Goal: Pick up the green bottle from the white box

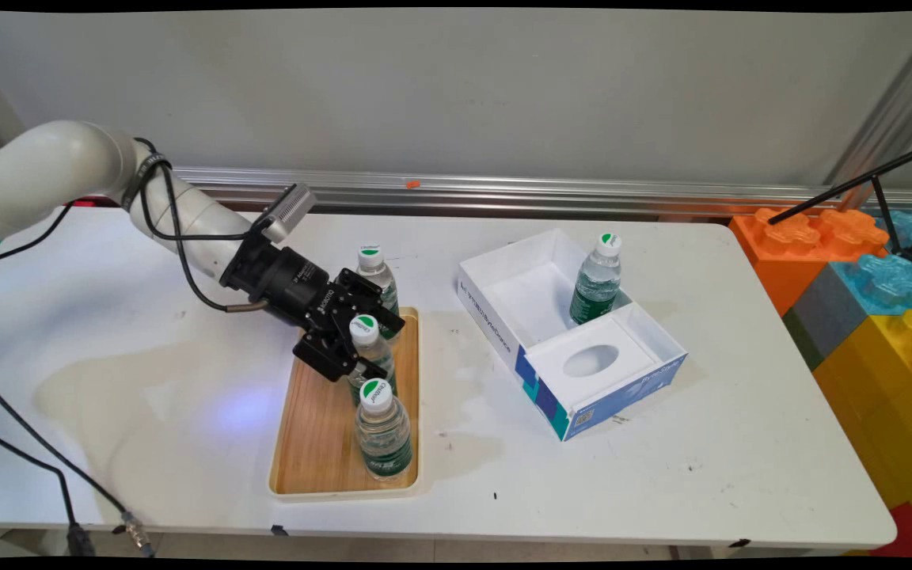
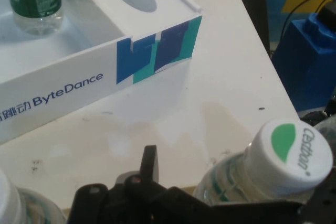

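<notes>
The white-jacketed arm point(image 1: 68, 178) enters from the upper left of the main view, black cables point(image 1: 167, 237) looped about it, and slopes down to the right. Its black two-finger gripper point(image 1: 359, 342) is set about the middle one of three clear plastic water bottles with green labels and white caps, the middle bottle point(image 1: 366, 348). The fingers stand one on each side of that bottle's neck and shoulder; they are fully open and merely bracket it. In the hand view the same middle bottle point(image 2: 273, 169) lies at lower right, cap toward the camera, with one black finger point(image 2: 149, 163) rising to its left.

All three bottles stand upright along the right-hand side of a shallow light wooden tray with a pale rim point(image 1: 321, 443), which lies on the white table point(image 1: 187, 380). The rear bottle point(image 1: 375, 277) stands just behind the gripper; the front bottle point(image 1: 381, 431) stands just before it, near the tray's front end.

To the right of the tray, apart from it, lies an open white cardboard box with blue and teal printing point(image 1: 543, 317), lettered ByteDance on its side. A fourth like bottle point(image 1: 597, 279) stands upright in its open compartment; the adjoining part carries a white panel with an oval opening point(image 1: 590, 360).

At the far right stand large plastic building blocks in orange, blue and yellow point(image 1: 860, 269), beside the table.
</notes>
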Controlling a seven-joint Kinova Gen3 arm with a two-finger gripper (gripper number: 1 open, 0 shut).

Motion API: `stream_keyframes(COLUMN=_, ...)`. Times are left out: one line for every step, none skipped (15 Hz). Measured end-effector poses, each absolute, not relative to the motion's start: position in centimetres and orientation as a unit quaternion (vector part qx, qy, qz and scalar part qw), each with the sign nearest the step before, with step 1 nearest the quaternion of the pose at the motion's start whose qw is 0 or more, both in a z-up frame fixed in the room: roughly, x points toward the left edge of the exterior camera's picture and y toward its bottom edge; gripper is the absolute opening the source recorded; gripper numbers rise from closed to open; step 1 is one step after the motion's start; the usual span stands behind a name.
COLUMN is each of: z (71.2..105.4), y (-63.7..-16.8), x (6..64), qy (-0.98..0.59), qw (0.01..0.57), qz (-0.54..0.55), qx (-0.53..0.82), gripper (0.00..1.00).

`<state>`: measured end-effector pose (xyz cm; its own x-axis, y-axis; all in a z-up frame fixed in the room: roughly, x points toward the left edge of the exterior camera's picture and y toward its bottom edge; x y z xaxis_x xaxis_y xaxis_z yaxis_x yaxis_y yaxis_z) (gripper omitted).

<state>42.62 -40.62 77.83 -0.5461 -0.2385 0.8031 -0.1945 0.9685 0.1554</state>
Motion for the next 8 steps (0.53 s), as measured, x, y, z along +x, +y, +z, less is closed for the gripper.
stream_keyframes(z=77.9, y=-40.6, x=42.6, qy=-0.879, qw=0.46, qz=-0.024, qx=0.123, gripper=1.0)
stream_keyframes(z=78.0, y=-40.6, x=42.7, qy=-0.879, qw=0.461, qz=-0.024, qx=0.123, gripper=1.0)
stream_keyframes(z=78.1, y=-40.6, x=42.7, qy=-0.878, qw=0.461, qz=-0.025, qx=0.123, gripper=1.0)
stream_keyframes(z=78.2, y=-40.6, x=42.7, qy=-0.878, qw=0.461, qz=-0.025, qx=0.124, gripper=1.0)
stream_keyframes(z=78.4, y=-40.6, x=42.8, qy=-0.878, qw=0.462, qz=-0.026, qx=0.123, gripper=1.0)
stream_keyframes(z=78.6, y=-40.5, x=42.8, qy=-0.878, qw=0.462, qz=-0.026, qx=0.124, gripper=1.0)
stream_keyframes(z=78.8, y=-40.5, x=42.9, qy=-0.878, qw=0.463, qz=-0.026, qx=0.124, gripper=1.0)
stream_keyframes(z=79.1, y=-40.5, x=42.9, qy=-0.877, qw=0.463, qz=-0.026, qx=0.124, gripper=1.0)
